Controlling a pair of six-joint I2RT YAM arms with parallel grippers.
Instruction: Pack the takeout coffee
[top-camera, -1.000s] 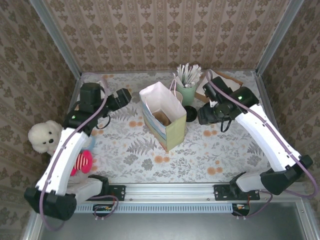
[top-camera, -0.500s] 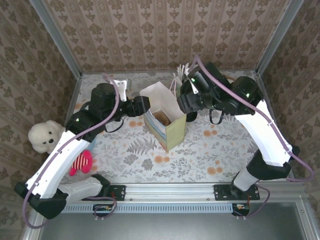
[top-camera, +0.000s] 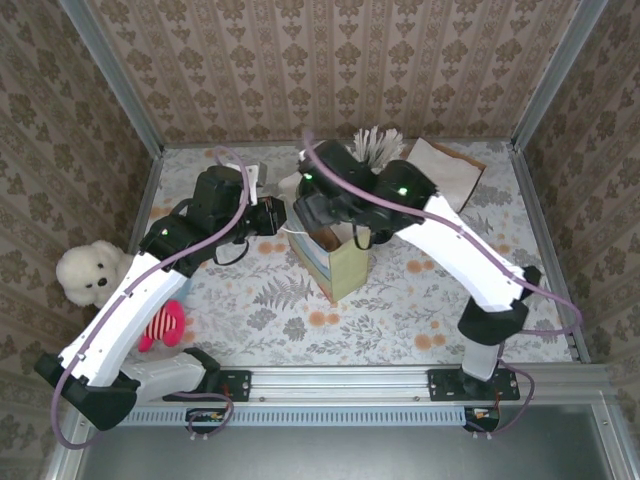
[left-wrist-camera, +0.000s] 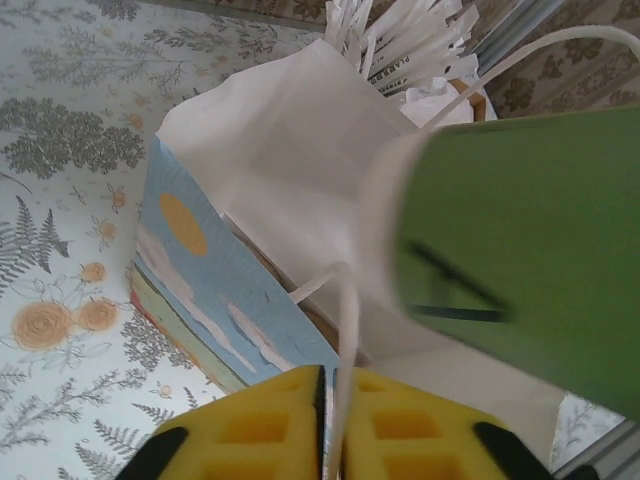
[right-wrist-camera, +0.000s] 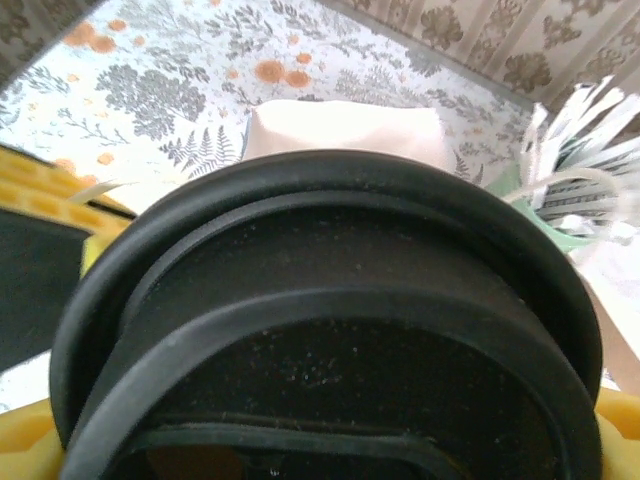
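Now the right gripper (top-camera: 328, 218), clamped around the takeout coffee (left-wrist-camera: 520, 220), holds it just above the paper bag's (left-wrist-camera: 190, 240) open mouth, while the left gripper (left-wrist-camera: 329, 388) pinches the bag's white handle (left-wrist-camera: 348, 325). Best to centre the coffee over the opening, lower it upright without brushing the bag's edge, and draw the handle gently outward.

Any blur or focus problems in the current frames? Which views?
Top external: sharp, evenly lit, no glare. Left wrist: the green cup is motion-smeared at right; the bag and the handle pinched in the fingers are crisp. Right wrist: the lid sits so close that it looks soft; the table behind is clearer.
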